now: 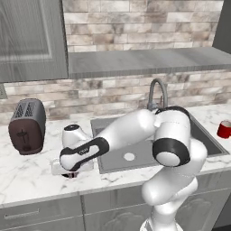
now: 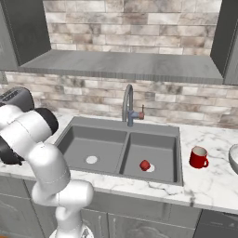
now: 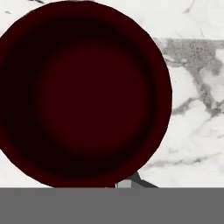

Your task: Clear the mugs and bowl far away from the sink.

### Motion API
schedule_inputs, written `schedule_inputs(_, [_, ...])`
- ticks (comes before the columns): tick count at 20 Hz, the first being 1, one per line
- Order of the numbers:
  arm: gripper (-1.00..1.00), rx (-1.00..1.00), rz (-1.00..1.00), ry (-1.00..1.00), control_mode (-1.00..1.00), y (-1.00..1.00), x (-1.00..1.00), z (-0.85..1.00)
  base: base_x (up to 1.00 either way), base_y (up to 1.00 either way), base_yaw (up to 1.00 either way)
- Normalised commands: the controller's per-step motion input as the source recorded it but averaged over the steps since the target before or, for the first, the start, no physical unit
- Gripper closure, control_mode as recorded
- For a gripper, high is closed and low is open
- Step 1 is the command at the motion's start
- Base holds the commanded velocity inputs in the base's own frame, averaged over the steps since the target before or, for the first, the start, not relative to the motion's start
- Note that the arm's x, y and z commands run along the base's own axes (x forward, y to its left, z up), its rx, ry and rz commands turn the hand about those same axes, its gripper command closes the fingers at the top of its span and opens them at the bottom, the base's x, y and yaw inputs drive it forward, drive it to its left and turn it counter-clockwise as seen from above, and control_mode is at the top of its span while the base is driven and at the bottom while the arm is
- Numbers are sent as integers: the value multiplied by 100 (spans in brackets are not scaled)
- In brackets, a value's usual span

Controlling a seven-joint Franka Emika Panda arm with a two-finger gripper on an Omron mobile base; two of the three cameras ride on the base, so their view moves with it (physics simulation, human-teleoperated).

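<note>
The dark maroon mug [image 3: 83, 94] is seen from straight above in the hand view, standing on the marble counter left of the sink [image 1: 115, 160]. My gripper [image 1: 70, 173] points down over it, shut on the mug's near rim; one fingertip [image 3: 126, 183] shows at the rim's lower edge. The bright red mug [image 2: 198, 157] stands upright on the counter right of the sink [image 2: 107, 148], also seen at the right edge of the left base view [image 1: 224, 129]. The pale bowl [image 2: 234, 158] sits just beyond it, cut off by the frame edge.
A dark toaster [image 1: 28, 125] stands at the back left of the counter, close to my arm. The curved tap [image 2: 128, 106] rises behind the sink. A small red object [image 2: 145, 165] lies in the right basin. Wall cabinets and a shelf hang overhead.
</note>
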Motion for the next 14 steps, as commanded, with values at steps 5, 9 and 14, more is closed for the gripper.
schedule_inputs(5, [100, 1, 0, -8, -100, -6, -79, 92, 0, 0, 0])
schedule_inputs(9, [100, -10, 0, -3, -100, -22, -46, 95, 0, 0, 0])
schedule_inputs(14, [100, -28, 0, -1, -100, -51, -10, 98, 0, 0, 0])
